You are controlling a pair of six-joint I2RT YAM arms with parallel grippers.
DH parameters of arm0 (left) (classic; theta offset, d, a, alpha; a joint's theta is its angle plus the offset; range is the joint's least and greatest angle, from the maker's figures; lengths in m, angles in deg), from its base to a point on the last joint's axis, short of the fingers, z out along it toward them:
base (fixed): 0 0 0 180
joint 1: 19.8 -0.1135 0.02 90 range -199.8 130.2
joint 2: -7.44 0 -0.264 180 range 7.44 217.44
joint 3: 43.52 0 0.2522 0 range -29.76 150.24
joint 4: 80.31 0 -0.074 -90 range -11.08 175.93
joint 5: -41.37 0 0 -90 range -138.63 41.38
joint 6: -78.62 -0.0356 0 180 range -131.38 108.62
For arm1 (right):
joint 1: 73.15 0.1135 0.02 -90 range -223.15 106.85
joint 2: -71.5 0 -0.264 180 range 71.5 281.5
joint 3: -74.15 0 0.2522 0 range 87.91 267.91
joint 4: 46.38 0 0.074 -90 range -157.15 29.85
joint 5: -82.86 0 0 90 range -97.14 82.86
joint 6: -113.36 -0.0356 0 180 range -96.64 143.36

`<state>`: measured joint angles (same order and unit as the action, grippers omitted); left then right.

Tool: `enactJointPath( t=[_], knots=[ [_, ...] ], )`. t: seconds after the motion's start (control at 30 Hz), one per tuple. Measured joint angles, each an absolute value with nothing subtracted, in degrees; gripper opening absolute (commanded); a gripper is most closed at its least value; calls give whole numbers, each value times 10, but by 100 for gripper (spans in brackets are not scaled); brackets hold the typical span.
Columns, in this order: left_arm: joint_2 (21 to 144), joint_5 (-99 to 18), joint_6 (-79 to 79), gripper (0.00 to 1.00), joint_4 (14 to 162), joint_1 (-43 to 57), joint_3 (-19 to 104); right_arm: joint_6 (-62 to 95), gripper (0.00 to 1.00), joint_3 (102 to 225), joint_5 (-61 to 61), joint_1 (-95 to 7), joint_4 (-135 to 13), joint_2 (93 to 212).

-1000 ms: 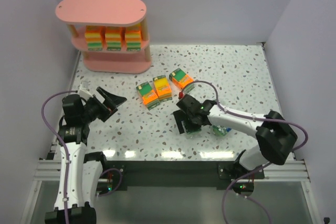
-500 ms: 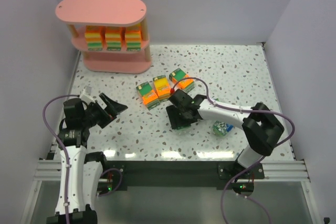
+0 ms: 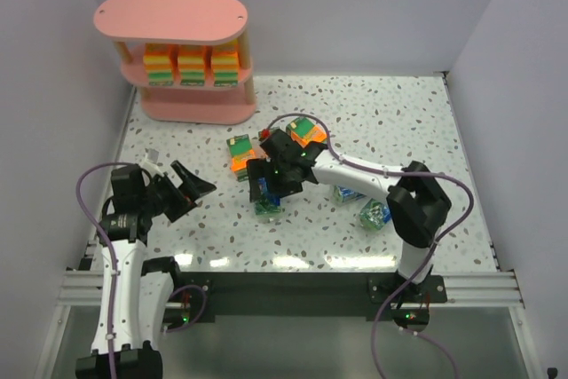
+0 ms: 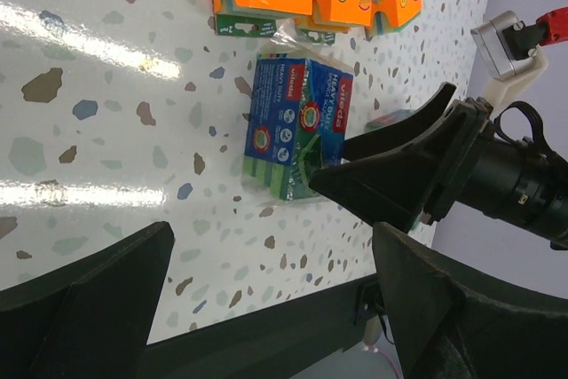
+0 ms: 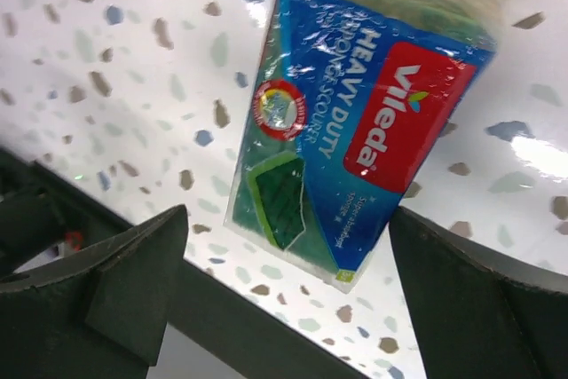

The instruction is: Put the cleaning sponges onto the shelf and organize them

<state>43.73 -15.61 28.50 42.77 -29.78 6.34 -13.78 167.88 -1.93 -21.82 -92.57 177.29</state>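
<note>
Far left we see the pink shelf [image 3: 169, 15] with three orange sponge packs [image 3: 190, 67] on its middle tier, left gripper [image 3: 188, 185] spread wide and empty, right gripper [image 3: 269, 185] (jaws equally wide) straddling a blue sponge pack [image 5: 355, 122] on the table [image 3: 399, 122], not clamped.

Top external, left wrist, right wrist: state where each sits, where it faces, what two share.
Top external: above and behind the bases, facing down over table and shelf; left arm, right arm show.
Left wrist: on the left arm, facing the blue sponge pack; left end effector shows.
Right wrist: above that pack, facing down; right end effector shows.
Shared: both wrists see that pack.
</note>
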Motion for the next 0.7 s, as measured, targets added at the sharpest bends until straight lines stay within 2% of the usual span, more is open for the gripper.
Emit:
enactJointPath(
  t=[0.2, 0.43, 0.7],
  knots=[
    [412, -147, 292, 100, 424, -297, 57, -176, 99, 1610, 64, -234, -876, 1712],
    [369, -132, 316, 99, 409, -294, 32, -233, 98, 1533, 150, -259, -776, 1694],
    [427, -118, 294, 99, 387, -278, 59, -301, 95, 1479, 274, -287, -633, 1685]
  ],
)
